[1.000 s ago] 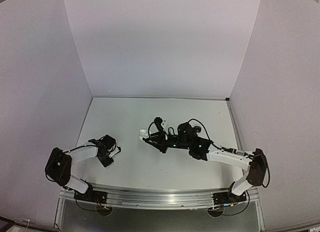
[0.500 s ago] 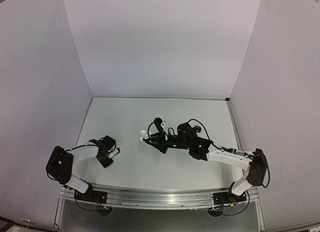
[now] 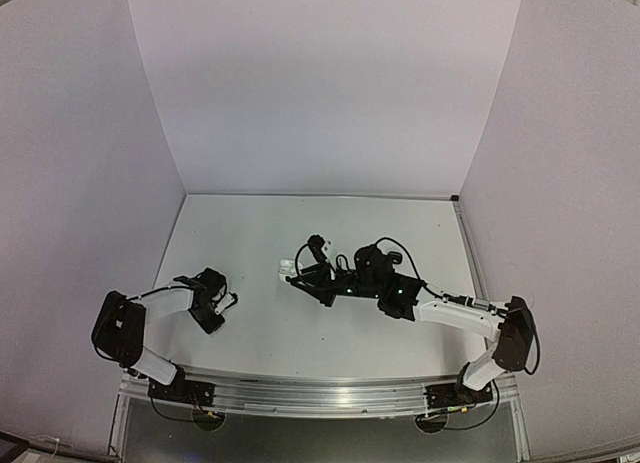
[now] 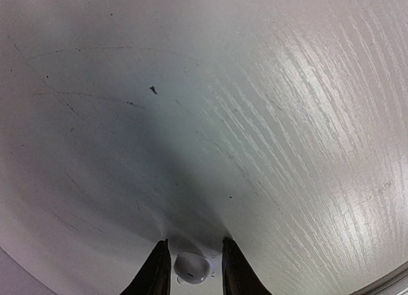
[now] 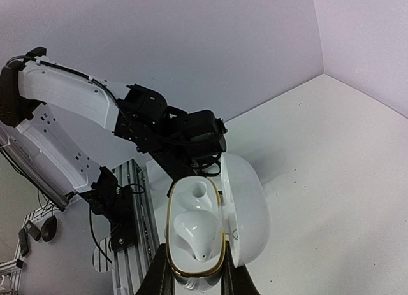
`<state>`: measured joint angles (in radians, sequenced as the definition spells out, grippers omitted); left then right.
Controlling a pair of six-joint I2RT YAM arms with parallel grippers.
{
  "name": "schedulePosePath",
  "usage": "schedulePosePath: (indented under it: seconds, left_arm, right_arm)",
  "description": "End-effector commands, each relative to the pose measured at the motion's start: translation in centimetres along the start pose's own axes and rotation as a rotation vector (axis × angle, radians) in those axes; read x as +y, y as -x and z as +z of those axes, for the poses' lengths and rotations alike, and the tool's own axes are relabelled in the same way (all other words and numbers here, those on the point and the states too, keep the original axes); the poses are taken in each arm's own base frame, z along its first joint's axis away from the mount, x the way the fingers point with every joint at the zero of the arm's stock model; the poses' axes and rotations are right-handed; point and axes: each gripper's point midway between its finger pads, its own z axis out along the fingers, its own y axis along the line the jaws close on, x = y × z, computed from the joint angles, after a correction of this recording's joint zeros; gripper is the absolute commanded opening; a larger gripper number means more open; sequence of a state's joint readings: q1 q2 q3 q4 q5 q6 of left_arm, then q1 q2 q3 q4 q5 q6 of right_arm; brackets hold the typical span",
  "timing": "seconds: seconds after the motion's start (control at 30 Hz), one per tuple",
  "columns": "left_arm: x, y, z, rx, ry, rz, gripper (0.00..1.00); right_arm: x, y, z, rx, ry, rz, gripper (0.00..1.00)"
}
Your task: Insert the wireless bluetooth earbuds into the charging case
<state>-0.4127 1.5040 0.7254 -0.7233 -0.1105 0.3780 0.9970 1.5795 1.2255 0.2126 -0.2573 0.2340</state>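
The left tool (image 4: 195, 243) sits close around a white earbud (image 4: 191, 267); squeezing or not, I cannot tell. The right tool (image 5: 196, 257) grips the open white charging case (image 5: 194, 231).

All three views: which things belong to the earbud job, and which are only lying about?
Of the job:
- white earbud, between the left fingers
- open charging case, held in the right fingers

Not of the job:
- table
- walls
- rail at the near edge
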Motion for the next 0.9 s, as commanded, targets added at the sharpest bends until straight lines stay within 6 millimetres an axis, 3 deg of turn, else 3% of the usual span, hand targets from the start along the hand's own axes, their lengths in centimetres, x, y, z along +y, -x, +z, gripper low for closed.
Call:
schedulePosePath:
  seconds: [0.0,0.53,0.87]
  left_arm:
    - [1.0,-2.4,1.6,0.091,0.020,-0.006,0.28]
    - [1.3,-3.6,1.6,0.109,0.006,0.027,0.25]
    - [1.0,-4.6,1.3,0.126,-0.015,0.009,0.29]
  right_arm:
    - [0.6,2.1,-1.0,-0.050,0.002,-0.012,0.00]
    - [0.7,2.2,-0.8,-0.045,0.005,-0.017,0.00]
    - [0.7,2.3,-0.6,-0.041,0.013,-0.018,0.00]
